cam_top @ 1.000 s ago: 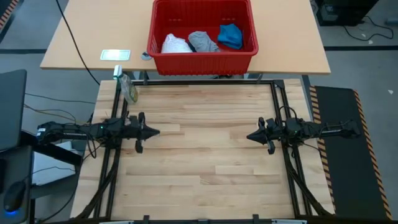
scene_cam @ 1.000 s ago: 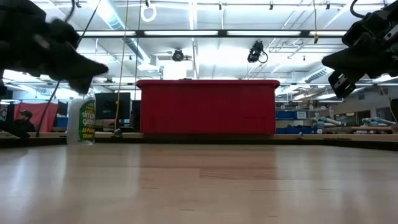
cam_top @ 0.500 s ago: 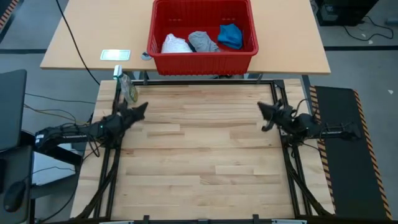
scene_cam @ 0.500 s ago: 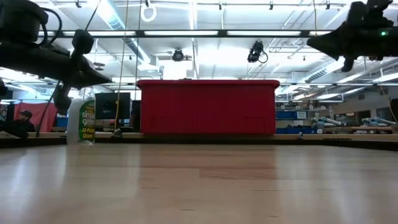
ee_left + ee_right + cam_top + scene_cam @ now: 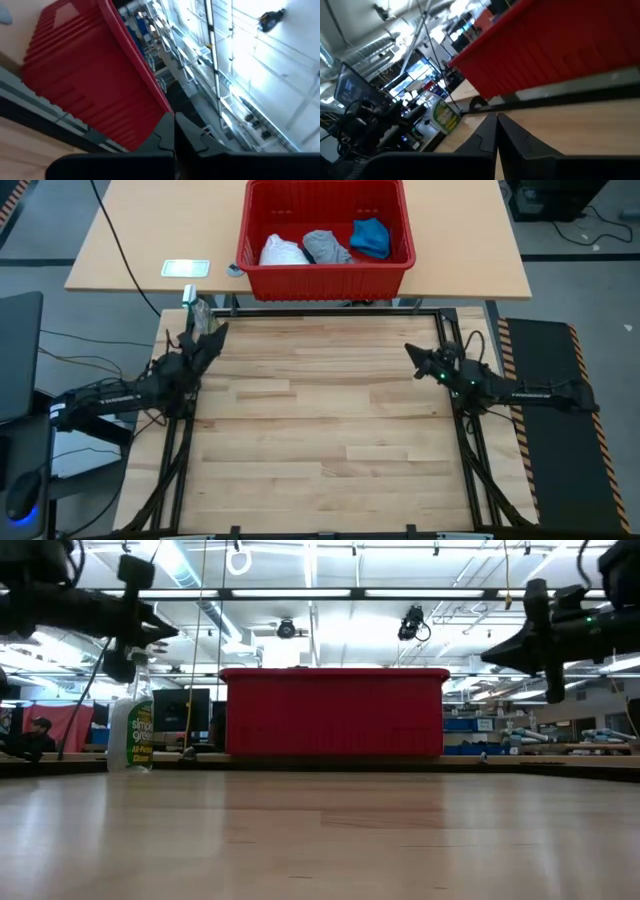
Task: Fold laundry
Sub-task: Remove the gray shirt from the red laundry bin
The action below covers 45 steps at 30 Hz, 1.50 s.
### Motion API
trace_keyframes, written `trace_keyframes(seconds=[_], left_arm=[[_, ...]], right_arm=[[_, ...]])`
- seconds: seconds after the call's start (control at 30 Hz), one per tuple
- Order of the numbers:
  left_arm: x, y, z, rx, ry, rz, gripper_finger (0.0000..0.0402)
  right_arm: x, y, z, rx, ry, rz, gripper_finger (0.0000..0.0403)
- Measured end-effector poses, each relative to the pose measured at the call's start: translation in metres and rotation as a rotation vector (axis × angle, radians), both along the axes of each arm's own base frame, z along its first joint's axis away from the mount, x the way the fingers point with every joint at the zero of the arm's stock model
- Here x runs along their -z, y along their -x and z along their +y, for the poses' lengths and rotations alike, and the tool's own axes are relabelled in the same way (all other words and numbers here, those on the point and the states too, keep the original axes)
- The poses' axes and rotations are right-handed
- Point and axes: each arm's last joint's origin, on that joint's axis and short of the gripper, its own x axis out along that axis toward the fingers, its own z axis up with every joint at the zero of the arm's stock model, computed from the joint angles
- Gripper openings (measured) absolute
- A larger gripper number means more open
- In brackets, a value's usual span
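Inside red basket (image 5: 325, 270) laundry (image 5: 322, 244) untouched — nothing folded yet; left tool (image 5: 213, 337), right tool (image 5: 411, 353) pinched closed, empty.

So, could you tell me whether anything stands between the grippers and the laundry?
Yes: the laundry lies inside the red basket, whose near wall faces both the left gripper and the right gripper. Above the basket nothing visible blocks access.

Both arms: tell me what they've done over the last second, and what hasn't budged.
Both arms swung away from the table's middle toward the far edge. The left gripper now points past the spray bottle toward the red basket; the right gripper angles toward the red basket. Both are shut and hold nothing. The white cloth, grey T-shirt and bright blue garment lie unmoved in the basket.
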Motion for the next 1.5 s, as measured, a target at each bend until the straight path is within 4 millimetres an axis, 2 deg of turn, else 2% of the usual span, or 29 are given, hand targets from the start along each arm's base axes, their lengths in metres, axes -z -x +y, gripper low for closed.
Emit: trace_keyframes(seconds=[0.13, 0.23, 0.37, 0.53, 0.73, 0.83, 0.93, 1.03, 1.17, 1.3, 1.5], left_arm=[[-0.021, -0.014, 0.018, 0.071, -0.037, 0.083, 0.0002], [-0.043, -0.029, 0.039, 0.117, -0.062, 0.173, 0.0002], [-0.080, -0.050, 0.077, 0.208, -0.095, 0.330, 0.0002], [-0.115, -0.072, 0.132, 0.329, -0.025, 0.562, 0.0011], [-0.134, -0.102, 0.199, 0.398, 0.000, 0.804, 0.0096], [-0.143, -0.120, 0.228, 0.408, -0.028, 0.848, 0.0148], [-0.150, -0.136, 0.257, 0.413, -0.011, 0.863, 0.0191], [-0.151, -0.152, 0.286, 0.434, 0.001, 0.898, 0.0216], [-0.141, -0.171, 0.322, 0.435, 0.012, 0.922, 0.0228], [-0.124, -0.185, 0.355, 0.423, 0.016, 0.920, 0.0229], [-0.089, -0.190, 0.396, 0.367, -0.015, 0.954, 0.0229]], right_arm=[[-0.011, -0.008, -0.008, 0.000, -0.053, 0.002, 0.0018], [-0.024, -0.015, -0.017, 0.012, -0.055, 0.023, 0.0018], [-0.042, -0.028, -0.032, 0.020, -0.023, 0.095, 0.0018], [-0.059, -0.047, -0.052, 0.031, 0.008, 0.188, 0.0018], [-0.081, -0.068, -0.065, 0.019, 0.090, 0.266, 0.0018], [-0.087, -0.076, -0.069, 0.003, 0.070, 0.261, 0.0018], [-0.086, -0.082, -0.071, -0.014, 0.029, 0.271, 0.0018], [-0.081, -0.084, -0.073, -0.014, -0.022, 0.258, 0.0018], [-0.075, -0.088, -0.074, -0.014, -0.090, 0.242, 0.0018], [-0.072, -0.090, -0.075, -0.024, -0.127, 0.231, 0.0018], [-0.067, -0.092, -0.077, 0.012, -0.167, 0.223, 0.0018]])
